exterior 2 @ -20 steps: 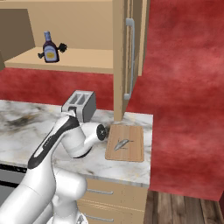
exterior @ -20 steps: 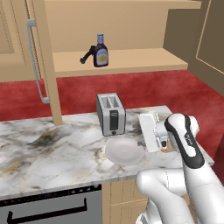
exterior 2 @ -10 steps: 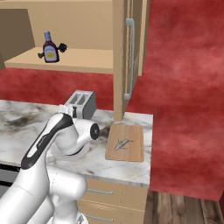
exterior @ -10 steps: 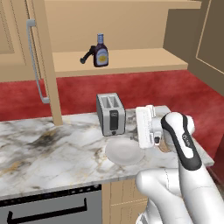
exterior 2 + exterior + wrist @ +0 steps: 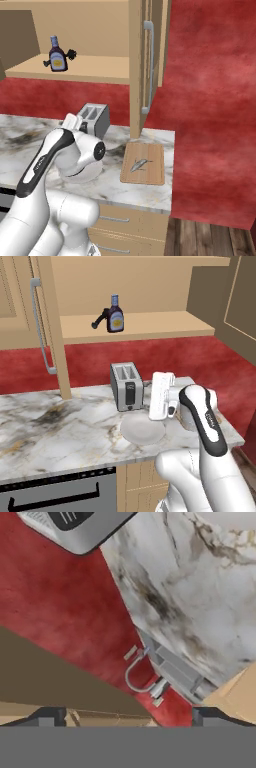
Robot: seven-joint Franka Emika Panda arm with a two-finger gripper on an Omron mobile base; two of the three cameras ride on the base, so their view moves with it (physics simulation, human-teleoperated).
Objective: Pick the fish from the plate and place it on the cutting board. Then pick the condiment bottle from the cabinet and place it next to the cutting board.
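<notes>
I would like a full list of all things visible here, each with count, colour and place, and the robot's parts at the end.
fish: one, silvery-grey, on the cutting board
cutting board: one, light brown, right end of the counter
plate: one, white, in front of the toaster
toaster: one, grey, on the counter
condiment bottle: one, dark with blue cap, on the cabinet shelf
brush-like tool: one, black, beside the bottle
cabinet: one, tan
counter: one, marbled
gripper: one, dark fingers open, empty

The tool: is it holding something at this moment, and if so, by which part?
Nothing is held. The tool is open with no object between its tips; the fish lies on the cutting board and the condiment bottle stands in the cabinet.
</notes>
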